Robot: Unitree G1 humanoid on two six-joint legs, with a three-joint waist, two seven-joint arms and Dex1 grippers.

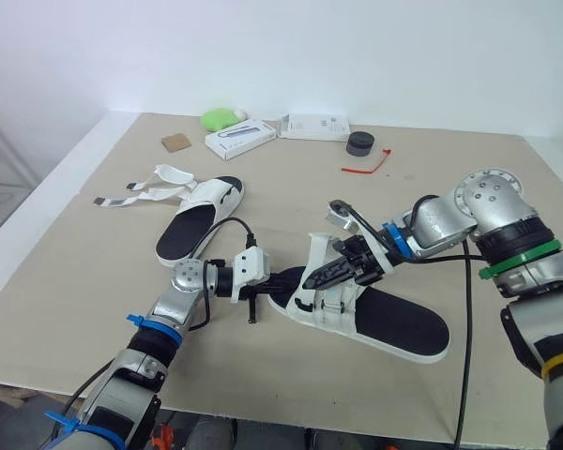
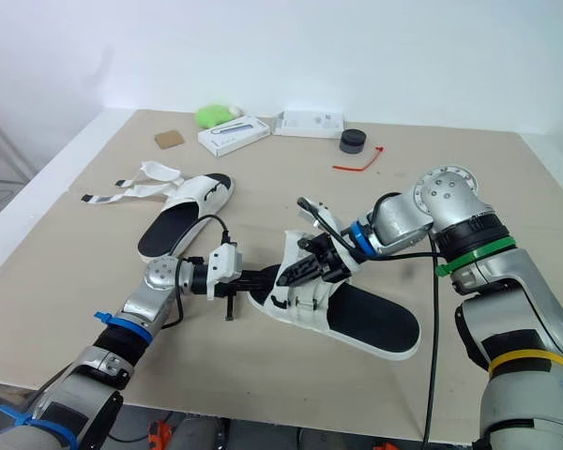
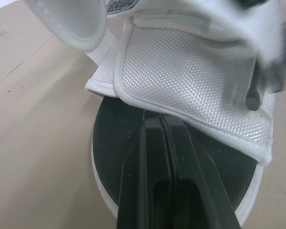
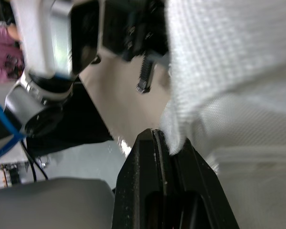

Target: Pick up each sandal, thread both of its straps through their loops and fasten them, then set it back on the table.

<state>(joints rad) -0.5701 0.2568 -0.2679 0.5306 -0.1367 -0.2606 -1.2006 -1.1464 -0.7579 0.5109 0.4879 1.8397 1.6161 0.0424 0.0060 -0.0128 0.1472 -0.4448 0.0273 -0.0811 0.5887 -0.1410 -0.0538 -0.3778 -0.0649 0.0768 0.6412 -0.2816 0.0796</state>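
A: Where do the sandals sit?
B: Near sandal [image 1: 385, 323] lies on the table [image 1: 66, 281], front and centre, between the two arms, heel end toward the robot's right. Far sandal [image 1: 199, 217] is further back on the robot's left, well apart from it, flat on the table.

A: Left gripper [image 1: 298, 277]?
B: At the toe end of the near sandal. In the wrist view its fingers [image 3: 148, 157] are pressed together over the black footbed, tips against the hem of the white upper. Nothing is visible between them.

A: Right gripper [image 1: 311, 280]?
B: It reaches in from the right over the same sandal. Jaws are narrow and pinch the white strap [image 1: 316, 251], which stands up from the sandal; the wrist view shows fabric caught at the fingertips [image 4: 145, 143].

A: Far sandal's straps?
B: Loose straps [image 1: 131, 196] are splayed out on the table to its left, unfastened.

A: Clutter?
B: All along the back edge: green lump [image 1: 220, 118], white box [image 1: 240, 138] just beside it, second white box [image 1: 314, 126], brown square [image 1: 176, 142], black round piece [image 1: 360, 143], red tie [image 1: 366, 165] near that. All are well apart from both sandals.
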